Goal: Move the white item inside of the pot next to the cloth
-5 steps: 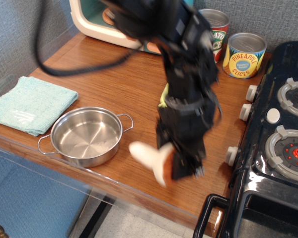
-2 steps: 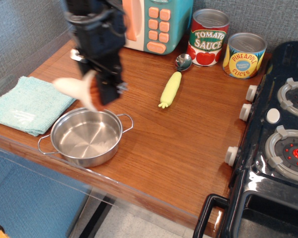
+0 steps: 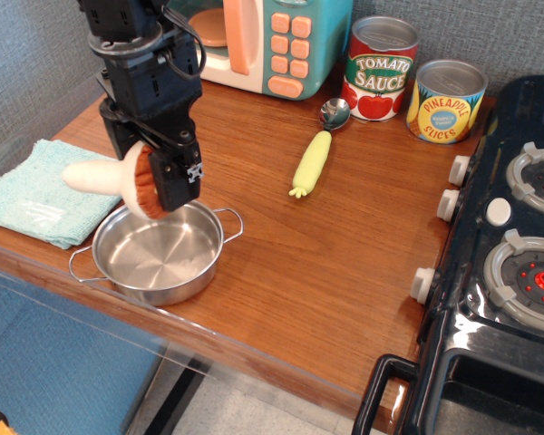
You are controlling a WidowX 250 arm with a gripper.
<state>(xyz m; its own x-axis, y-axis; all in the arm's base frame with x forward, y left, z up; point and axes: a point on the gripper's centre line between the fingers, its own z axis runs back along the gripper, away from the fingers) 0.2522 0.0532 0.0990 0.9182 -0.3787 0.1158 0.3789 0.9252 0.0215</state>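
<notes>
Mushroom over the pot's far-left rim

My gripper [image 3: 152, 178] pinches the mushroom [image 3: 109, 178] by its cap; I should centre it over the pot [image 3: 157, 252], not the towel [image 3: 45, 190], then lower.

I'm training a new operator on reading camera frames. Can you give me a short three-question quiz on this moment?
1. True or false: the mushroom toy already lies on the floor of the pot.
2. Which way does the mushroom's white stem point? A) toward the cloth B) toward the stove C) straight down
3. Fill in: the yellow handle on the table belongs to the ____.

Key
1. False. The gripper holds it by the brown cap above the pot's rear rim.
2. A. The stem sticks out sideways over the cloth's edge.
3. Spoon, which lies in front of the tomato sauce can.
</notes>
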